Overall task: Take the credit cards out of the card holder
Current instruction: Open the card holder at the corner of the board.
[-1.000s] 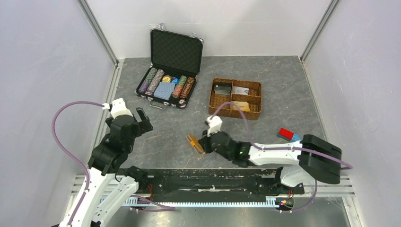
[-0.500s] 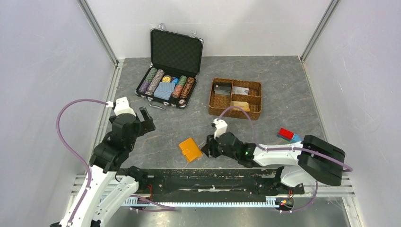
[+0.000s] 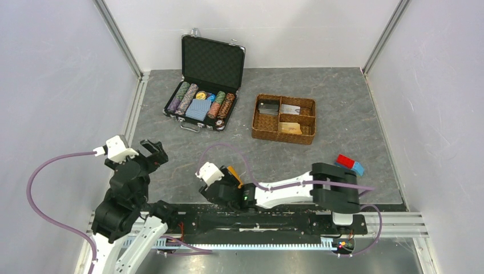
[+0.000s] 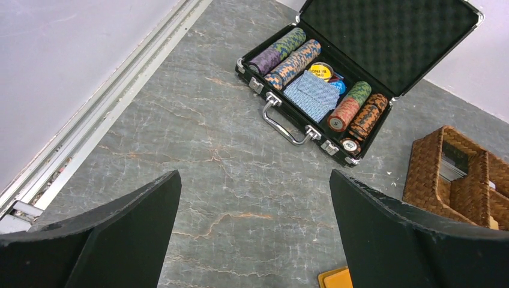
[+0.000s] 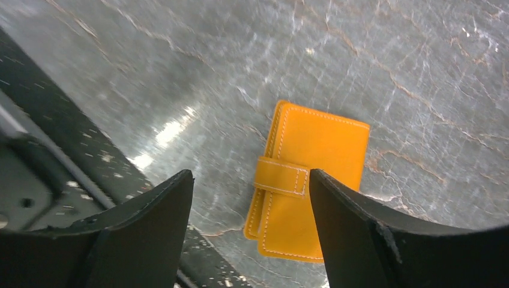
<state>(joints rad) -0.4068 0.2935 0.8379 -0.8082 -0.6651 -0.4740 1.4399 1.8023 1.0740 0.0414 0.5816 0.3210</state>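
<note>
R wrist only: card holder (image 5: 312,180) closed.

overhead, close wrist view, shared card holder (image 5: 324,150)

Left arm (image 3: 128,182) raised, right arm (image 3: 285,186) stretched leftward, seemingly low; both jaws parted.

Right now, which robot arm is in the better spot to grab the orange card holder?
Probably the right. The right gripper hangs open over the closed card holder, which shows between its fingers. The left gripper, also open, sits off to the side.
</note>
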